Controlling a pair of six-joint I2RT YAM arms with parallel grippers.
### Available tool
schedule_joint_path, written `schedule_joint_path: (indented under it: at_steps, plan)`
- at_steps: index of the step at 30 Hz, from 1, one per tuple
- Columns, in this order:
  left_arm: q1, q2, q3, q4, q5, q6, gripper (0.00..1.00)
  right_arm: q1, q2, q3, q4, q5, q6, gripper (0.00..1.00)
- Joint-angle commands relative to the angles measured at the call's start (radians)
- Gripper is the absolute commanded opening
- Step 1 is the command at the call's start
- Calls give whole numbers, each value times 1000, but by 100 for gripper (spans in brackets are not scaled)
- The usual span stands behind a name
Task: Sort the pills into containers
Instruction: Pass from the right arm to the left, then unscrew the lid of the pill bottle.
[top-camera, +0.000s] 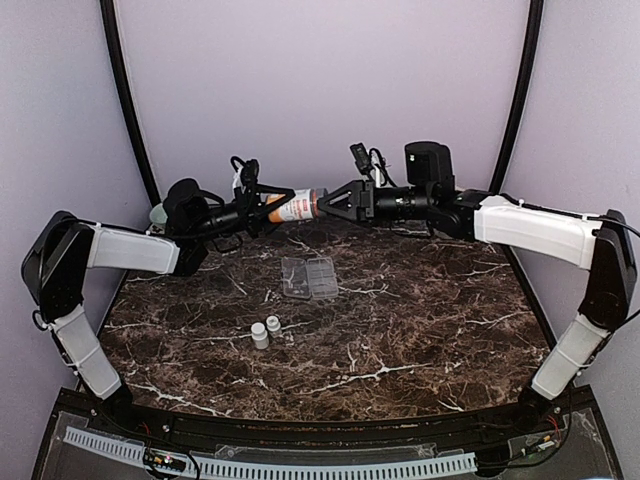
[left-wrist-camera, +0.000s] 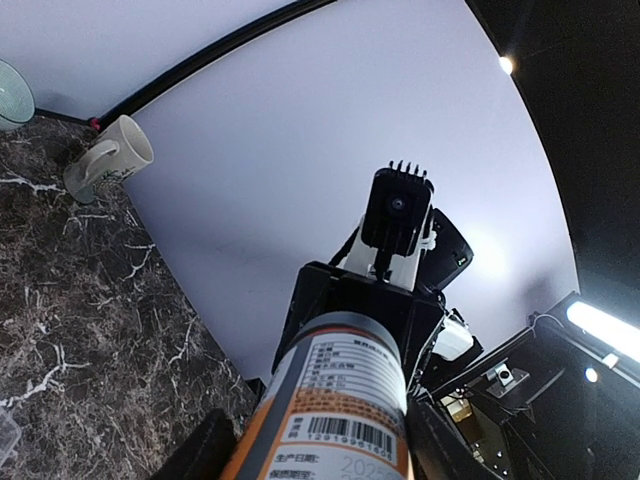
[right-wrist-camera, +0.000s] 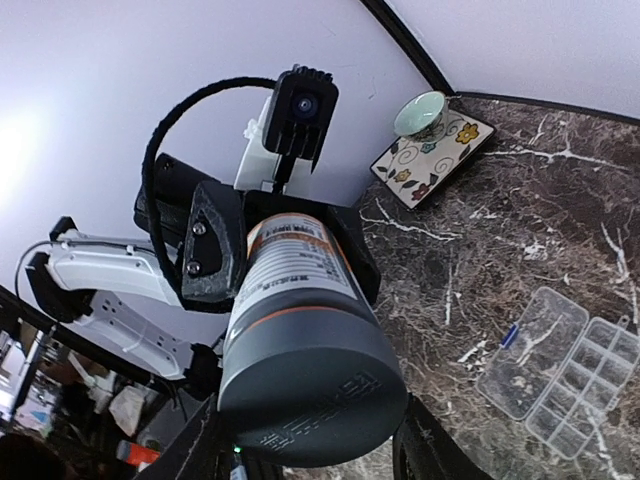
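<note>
Pill box (top-camera: 308, 277) open (contents unclear); L claw (top-camera: 272, 205), R claw (top-camera: 326, 204) both grip orange bottle (top-camera: 297, 207).

Pretty sure this is a robotics lab test booth, not anyone's home: two robot arms (top-camera: 130, 250) are bolted to a marble-look tabletop (top-camera: 420, 340). There's a plain lilac backdrop (top-camera: 320, 80) on curved black poles (top-camera: 122, 100) behind the jaws of the left gripper (top-camera: 268, 205) and right gripper (top-camera: 328, 205). Past the left jaws there's a bright strip light (left-wrist-camera: 605, 325) and bare metal framing (left-wrist-camera: 500, 385). The only homey bits are a mug (left-wrist-camera: 105, 160) and a bowl (right-wrist-camera: 420, 112) on a patterned tile (right-wrist-camera: 445, 150), at the table's back edge beyond the jaws.
</note>
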Motion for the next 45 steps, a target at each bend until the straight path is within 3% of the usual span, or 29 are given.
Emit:
schedule_joint_path:
  at_steps: [1,3,10,17,20,22,26,31,45]
  plan:
    - [-8,-8,56,35,60,-67,6,24,-33,11,-200,157,-309,37]
    - [-8,3,61,49,75,-93,0,43,-40,13,-243,233,-387,37]
    - [-7,33,93,86,147,-172,0,131,-79,20,-341,483,-592,37]
    - [-5,66,103,198,189,-283,0,211,-146,-61,-306,748,-738,36]
    - [-5,79,108,242,199,-312,0,216,-176,-90,-285,782,-750,37]
    - [-3,78,109,238,207,-305,0,216,-194,-99,-284,766,-729,42]
    - [-2,52,109,131,231,-207,0,198,-241,-112,-253,683,-607,69]
    - [0,27,101,36,252,-82,0,144,-253,-88,-221,500,-390,82]
    - [1,26,107,33,265,-6,0,88,-175,-68,-38,145,59,82]
